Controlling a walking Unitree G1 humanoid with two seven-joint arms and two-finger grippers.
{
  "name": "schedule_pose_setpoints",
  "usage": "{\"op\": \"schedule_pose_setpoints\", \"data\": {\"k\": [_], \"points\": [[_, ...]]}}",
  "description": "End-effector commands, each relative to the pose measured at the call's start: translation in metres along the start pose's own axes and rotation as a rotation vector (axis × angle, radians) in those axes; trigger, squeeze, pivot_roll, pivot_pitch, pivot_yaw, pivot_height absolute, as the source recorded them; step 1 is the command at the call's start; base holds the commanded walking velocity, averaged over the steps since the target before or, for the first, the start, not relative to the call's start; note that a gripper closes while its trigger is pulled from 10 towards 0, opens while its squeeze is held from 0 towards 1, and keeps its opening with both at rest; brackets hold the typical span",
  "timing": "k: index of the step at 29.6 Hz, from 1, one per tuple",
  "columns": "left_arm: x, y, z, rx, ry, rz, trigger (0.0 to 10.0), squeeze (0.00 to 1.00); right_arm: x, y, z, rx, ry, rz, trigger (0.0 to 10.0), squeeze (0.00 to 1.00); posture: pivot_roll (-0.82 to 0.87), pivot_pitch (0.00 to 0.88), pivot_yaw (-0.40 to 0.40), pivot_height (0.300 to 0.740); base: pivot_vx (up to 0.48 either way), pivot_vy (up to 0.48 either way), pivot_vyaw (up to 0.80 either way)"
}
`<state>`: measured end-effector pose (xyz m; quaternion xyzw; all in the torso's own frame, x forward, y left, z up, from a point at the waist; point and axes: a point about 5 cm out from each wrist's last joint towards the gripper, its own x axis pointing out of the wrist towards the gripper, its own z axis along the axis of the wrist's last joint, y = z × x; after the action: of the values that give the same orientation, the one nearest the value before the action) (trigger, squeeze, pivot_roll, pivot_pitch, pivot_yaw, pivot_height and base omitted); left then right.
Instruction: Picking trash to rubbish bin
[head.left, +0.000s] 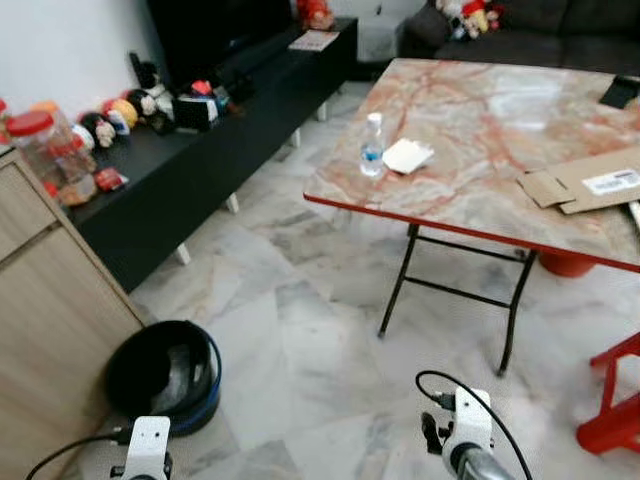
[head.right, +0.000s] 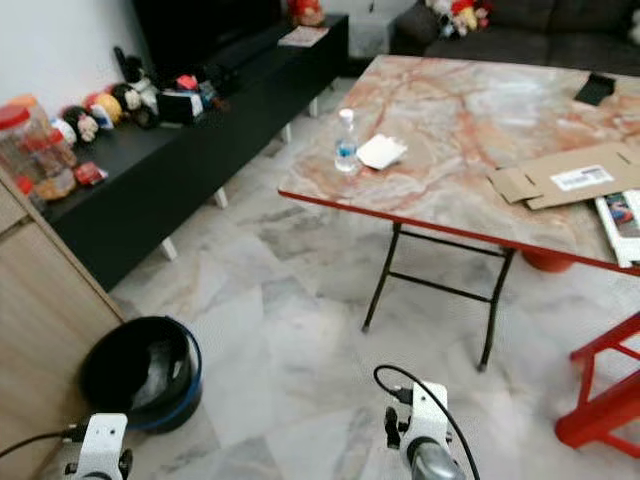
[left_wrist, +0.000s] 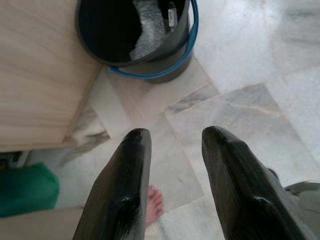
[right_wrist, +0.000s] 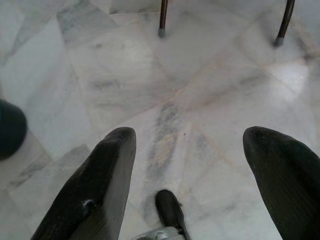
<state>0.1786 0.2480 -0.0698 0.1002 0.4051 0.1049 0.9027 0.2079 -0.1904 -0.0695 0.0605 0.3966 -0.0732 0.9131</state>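
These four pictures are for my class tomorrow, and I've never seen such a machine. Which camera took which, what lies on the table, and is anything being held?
It is a walking humanoid robot. The two wide pictures come from its head cameras, looking down at a marble-patterned table and a black rubbish bin on the floor. On the table lie a small water bottle, a white napkin and flattened cardboard. The other two pictures come from wrist cameras, looking along each gripper's black fingers. The left gripper points toward the bin; the right gripper hangs over bare floor. Both are open and hold nothing.
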Motion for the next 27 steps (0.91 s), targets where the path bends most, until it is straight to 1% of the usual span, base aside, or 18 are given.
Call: {"op": "schedule_pose_setpoints", "data": {"k": [1,3,6,15,19,20,21,22,25,26,27], "points": [[0.0,0.003,-0.003,0.015,0.016,0.01,10.0,0.0,-0.001,0.003,-0.004,0.0,0.018,0.005,10.0,0.0,0.07,0.0,0.085,0.74,0.0,-0.48,-0.79],[-0.001,0.004,-0.003,-0.007,0.017,0.018,10.0,0.0,-0.001,0.003,-0.005,-0.003,0.02,0.005,10.0,0.0,0.07,0.0,0.085,0.74,0.0,-0.24,-0.79],[-0.001,0.003,-0.003,0.006,0.013,0.009,10.0,0.0,-0.001,0.003,-0.005,-0.006,0.023,0.007,10.0,0.0,0.07,0.0,0.084,0.74,0.0,0.0,-0.79],[0.0,0.004,-0.002,0.005,0.007,0.011,10.0,0.0,0.0,0.004,-0.004,-0.004,0.016,0.01,10.0,0.0,0.07,0.0,0.087,0.74,0.0,0.0,-0.79],[0.001,0.004,0.007,0.007,-0.03,0.011,10.0,0.0,0.001,0.008,0.002,0.003,-0.011,0.025,10.0,0.0,0.07,0.0,0.087,0.74,0.0,0.0,-0.73],[0.003,0.002,0.014,0.005,-0.065,0.01,10.0,0.0,0.002,0.01,0.008,-0.013,-0.035,0.035,10.0,0.0,0.07,0.0,0.086,0.74,0.0,0.0,0.0],[0.004,-0.001,0.026,-0.006,-0.119,0.004,10.0,0.0,0.003,0.014,0.018,-0.041,-0.077,0.054,10.0,0.0,0.07,0.0,0.086,0.74,0.0,0.0,0.0],[0.004,-0.001,0.026,-0.006,-0.119,0.004,10.0,0.0,0.003,0.014,0.018,-0.041,-0.077,0.054,10.0,0.0,0.07,0.0,0.086,0.74,0.0,0.0,0.0],[0.006,-0.007,0.05,-0.036,-0.227,-0.01,10.0,0.0,0.006,0.02,0.039,-0.078,-0.149,0.084,10.0,0.0,0.07,0.008,0.071,0.74,0.0,0.0,0.0],[0.006,-0.012,0.068,-0.059,-0.303,-0.027,10.0,0.0,0.007,0.025,0.055,-0.111,-0.209,0.105,10.0,0.0,0.07,0.012,0.067,0.74,0.0,0.0,0.0],[0.006,-0.017,0.081,-0.07,-0.358,-0.039,10.0,0.0,0.007,0.029,0.069,-0.124,-0.259,0.123,10.0,0.0,0.07,0.013,0.063,0.74,0.0,0.0,0.0]]}}
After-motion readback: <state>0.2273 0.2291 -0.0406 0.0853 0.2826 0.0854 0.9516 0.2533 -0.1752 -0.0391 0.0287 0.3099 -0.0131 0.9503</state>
